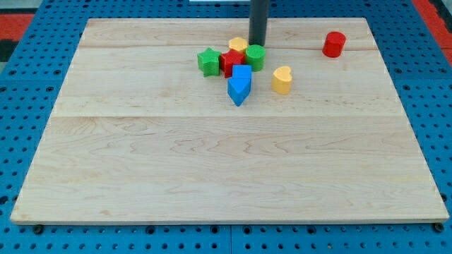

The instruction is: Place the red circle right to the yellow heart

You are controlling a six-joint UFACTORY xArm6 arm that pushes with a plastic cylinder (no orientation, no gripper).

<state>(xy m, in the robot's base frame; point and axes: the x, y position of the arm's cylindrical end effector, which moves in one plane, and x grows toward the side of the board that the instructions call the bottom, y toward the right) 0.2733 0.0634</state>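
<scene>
The red circle (334,44) stands near the view's top right of the wooden board (226,162). The yellow heart (282,80) lies down and to the left of it, well apart. My tip (257,44) is at the view's top centre, just above the green circle (255,56) and next to a yellow block (238,45). It is far left of the red circle.
A cluster sits left of the yellow heart: a green star (208,61), a red block (231,61), the green circle, the yellow block, and two blue blocks (239,85) below them. Blue pegboard surrounds the board.
</scene>
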